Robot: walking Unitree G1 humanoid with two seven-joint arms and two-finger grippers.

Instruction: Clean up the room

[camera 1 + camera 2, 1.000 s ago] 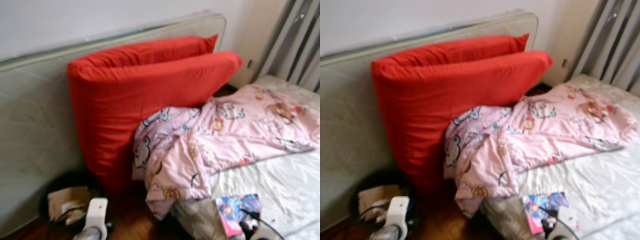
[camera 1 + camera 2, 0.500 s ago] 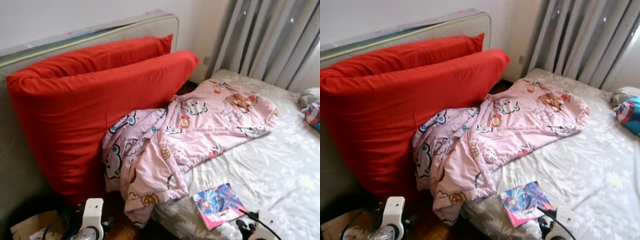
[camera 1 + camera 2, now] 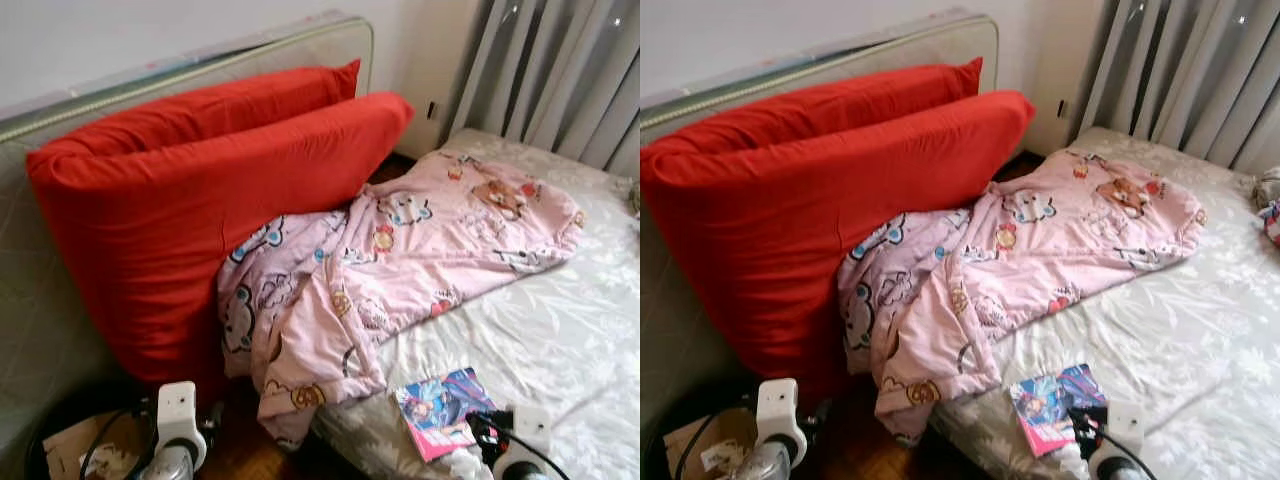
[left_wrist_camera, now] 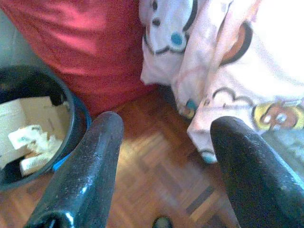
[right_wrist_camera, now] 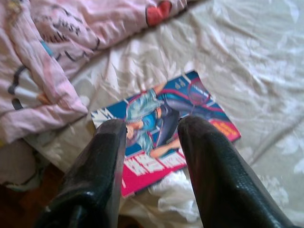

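A pink cartoon-print blanket (image 3: 400, 260) lies crumpled on the bed, one end hanging over the edge toward the floor. A colourful magazine (image 3: 440, 410) lies flat on the white sheet near the bed's front edge. My right gripper (image 5: 152, 124) hovers open just above the magazine (image 5: 161, 118), its fingers apart and holding nothing. My left gripper (image 4: 168, 121) is open over the wooden floor (image 4: 156, 161), between a black bin (image 4: 71, 114) and the blanket's hanging end (image 4: 223, 71).
One big folded red cushion leans on a grey mattress (image 3: 40, 300) that stands against the wall. The bin (image 3: 60, 430) holds cardboard and paper scraps. The bed's floral sheet (image 3: 560, 330) runs to the right. Grey curtains (image 3: 560, 70) hang behind.
The whole picture swung right, then slightly back left, so the camera moved. Blanket, magazine and cushion lie as before. Both grippers keep their places low in view.
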